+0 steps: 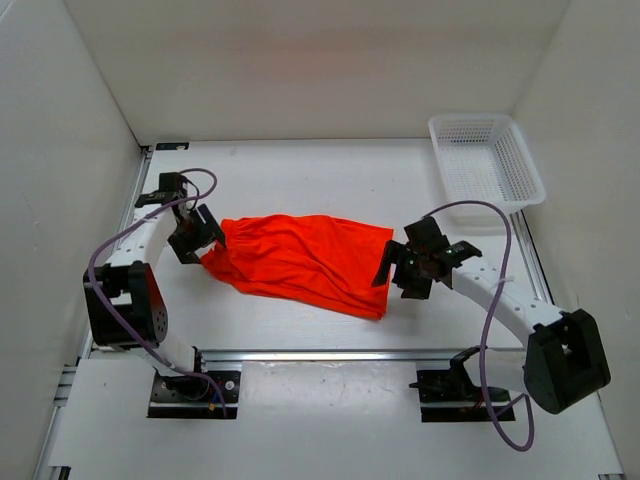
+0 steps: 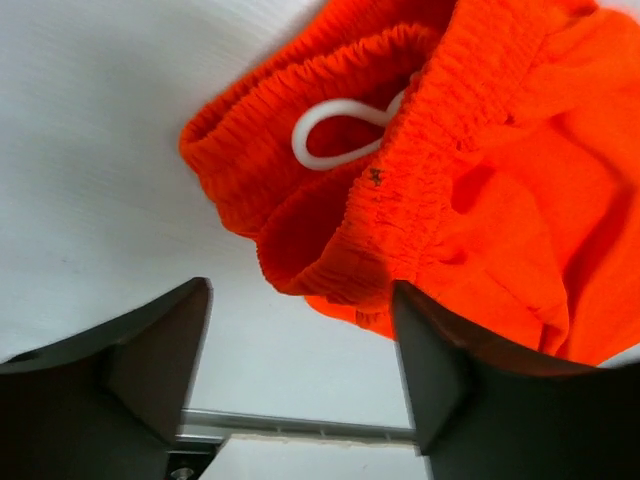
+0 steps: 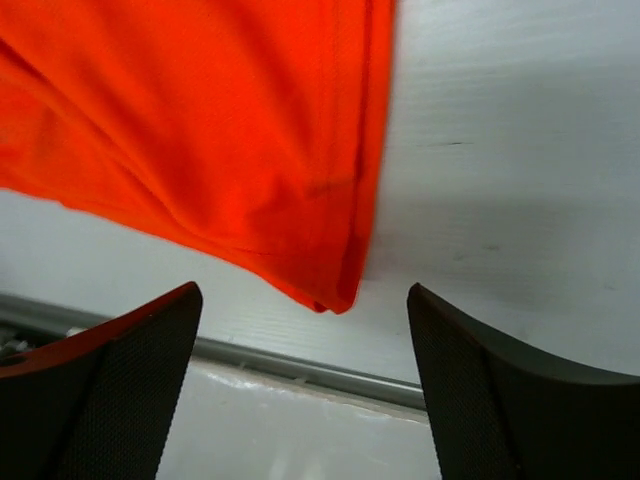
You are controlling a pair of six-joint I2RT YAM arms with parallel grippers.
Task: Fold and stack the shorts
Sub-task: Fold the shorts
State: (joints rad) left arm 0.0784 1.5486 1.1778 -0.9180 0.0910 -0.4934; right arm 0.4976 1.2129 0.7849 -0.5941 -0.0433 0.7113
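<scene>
The bright orange-red shorts [image 1: 305, 260] lie spread and rumpled on the white table between my two arms. Their gathered waistband [image 2: 400, 150] with a loop of white drawstring [image 2: 335, 130] points toward my left gripper [image 1: 205, 238], which is open just off the waist end, with nothing between its jaws. My right gripper [image 1: 398, 268] is open at the leg end; the hem corner [image 3: 330, 295] lies just ahead of its jaws and is not held.
A white plastic mesh basket [image 1: 487, 157] stands at the back right corner. White walls close in the table at the left, back and right. A metal rail [image 1: 330, 353] runs along the near edge in front of the arm bases.
</scene>
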